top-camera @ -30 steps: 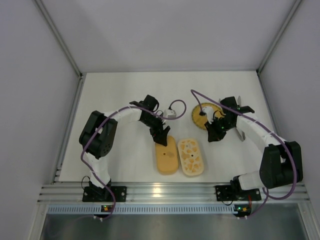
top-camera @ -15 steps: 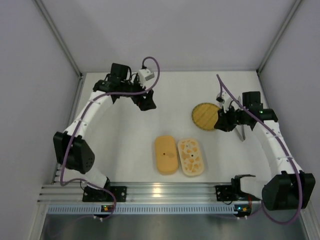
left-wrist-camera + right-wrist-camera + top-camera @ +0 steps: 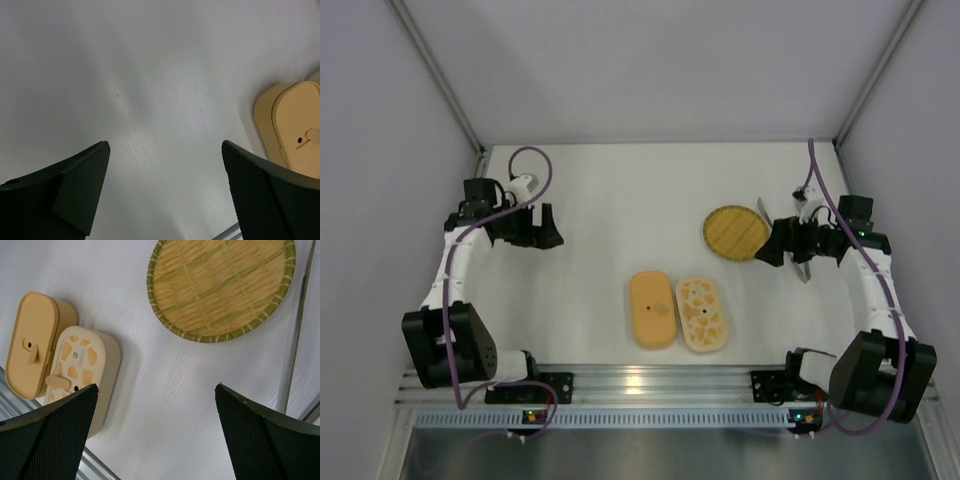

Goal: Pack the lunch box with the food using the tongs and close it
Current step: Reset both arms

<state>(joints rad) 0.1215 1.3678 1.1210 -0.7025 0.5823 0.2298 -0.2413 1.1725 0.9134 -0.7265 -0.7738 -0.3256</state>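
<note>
Two lidded oval boxes stand side by side at the table's front middle. One is the plain orange lunch box [image 3: 653, 309] [image 3: 32, 340] [image 3: 292, 125], the other a cream box with an orange-patterned lid [image 3: 702, 313] [image 3: 80, 370]. The silver tongs [image 3: 803, 268] [image 3: 297, 325] lie flat on the table right of the round bamboo plate [image 3: 735, 232] [image 3: 220, 285], partly under my right arm. No food shows; the plate is bare. My left gripper [image 3: 546, 228] [image 3: 165, 145] is open at the far left, over bare table. My right gripper [image 3: 772, 245] [image 3: 156, 387] is open beside the plate, holding nothing.
White walls close in the table at the left, back and right. An aluminium rail [image 3: 650, 385] with both arm bases runs along the near edge. A purple cable [image 3: 525, 155] loops over each arm.
My left arm has swung from the orange box back to the far left. My right gripper has drawn off the plate to the right and opened.
</note>
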